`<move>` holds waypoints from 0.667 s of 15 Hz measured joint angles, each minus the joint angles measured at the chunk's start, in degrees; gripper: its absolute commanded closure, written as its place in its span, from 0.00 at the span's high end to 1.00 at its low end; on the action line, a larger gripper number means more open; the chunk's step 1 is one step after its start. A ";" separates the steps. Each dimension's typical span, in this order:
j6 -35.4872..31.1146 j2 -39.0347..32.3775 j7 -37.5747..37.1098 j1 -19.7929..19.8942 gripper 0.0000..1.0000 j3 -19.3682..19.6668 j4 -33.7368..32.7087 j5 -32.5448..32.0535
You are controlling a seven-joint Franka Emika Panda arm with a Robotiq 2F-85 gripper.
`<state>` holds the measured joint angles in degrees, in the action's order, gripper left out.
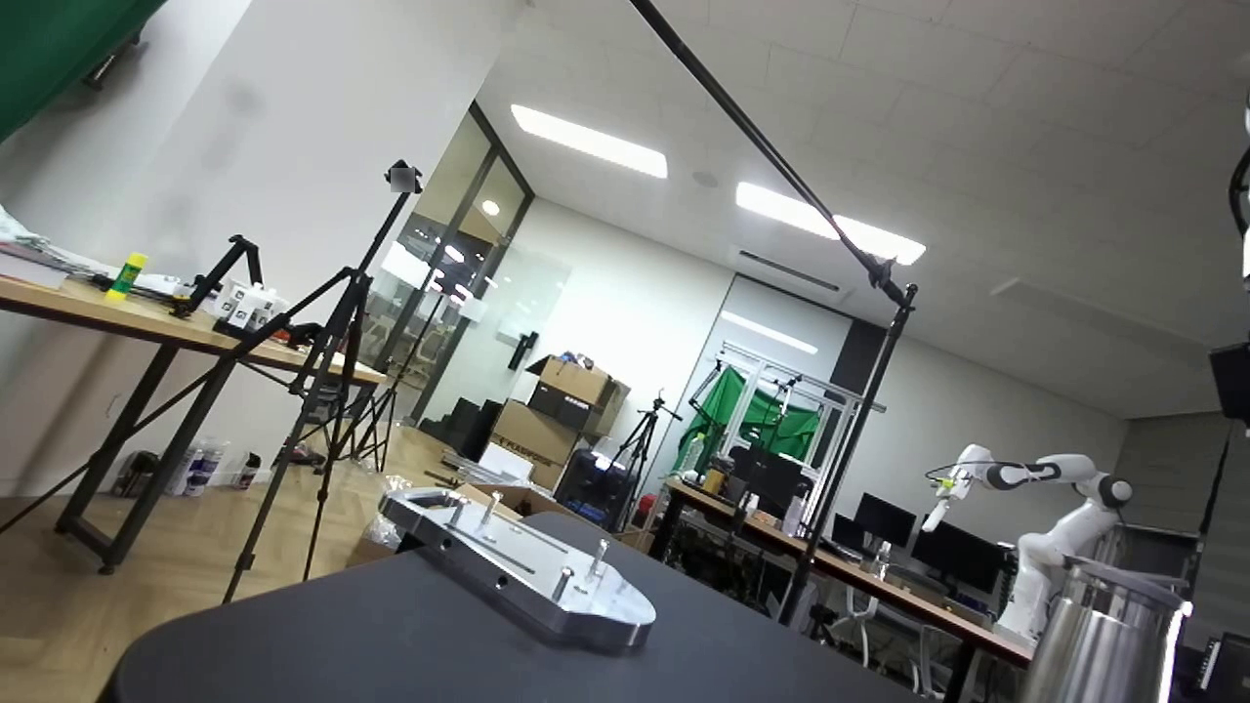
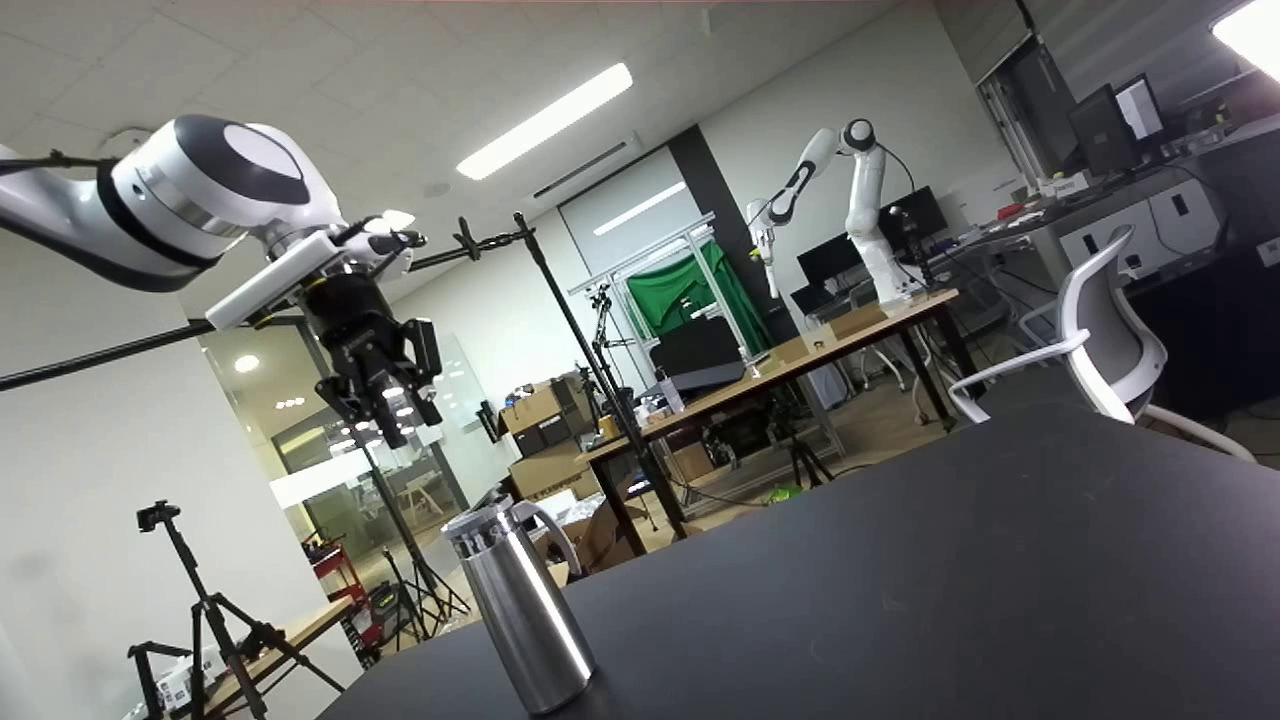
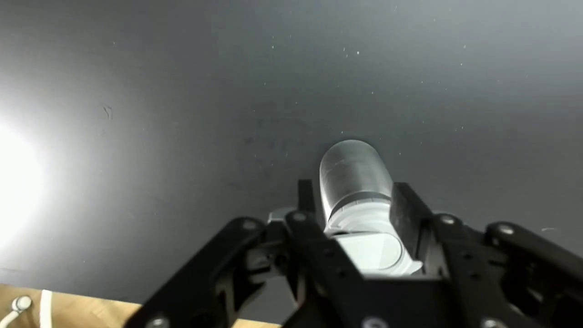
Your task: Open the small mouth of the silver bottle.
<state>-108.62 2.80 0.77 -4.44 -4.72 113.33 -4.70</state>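
Observation:
The silver bottle [image 2: 525, 610] stands upright on the black table in an exterior view, with a pale grey lid [image 2: 480, 518] and a curved handle [image 2: 556, 538]. In an exterior view only its upper part [image 1: 1104, 644] shows at the lower right corner. My gripper [image 2: 411, 420] is open and empty, above the bottle and apart from it. In the wrist view the bottle's body [image 3: 353, 168] and lid [image 3: 369, 250] appear between the open fingers [image 3: 353, 189]. The lid has a rounded flat panel and a pointed lip on its right. Whether the mouth is open I cannot tell.
The black table [image 2: 900, 560] has an edge with wooden floor [image 3: 91, 305] beyond it. A metal plate with upright pegs [image 1: 527, 566] sits at a table edge. A black pole [image 2: 590, 370], a tripod [image 2: 215, 610] and a white chair [image 2: 1090, 330] stand around.

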 measured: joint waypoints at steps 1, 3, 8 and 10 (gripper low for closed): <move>1.64 0.66 0.24 0.15 0.87 0.10 0.05 0.15; 4.45 1.86 0.60 0.47 0.98 0.23 0.18 0.21; 9.64 3.28 1.27 0.75 1.00 0.75 0.81 0.21; 11.16 3.17 1.31 0.72 1.00 0.73 1.38 0.30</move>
<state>-97.45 5.97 2.08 -3.72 -3.98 114.71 -4.40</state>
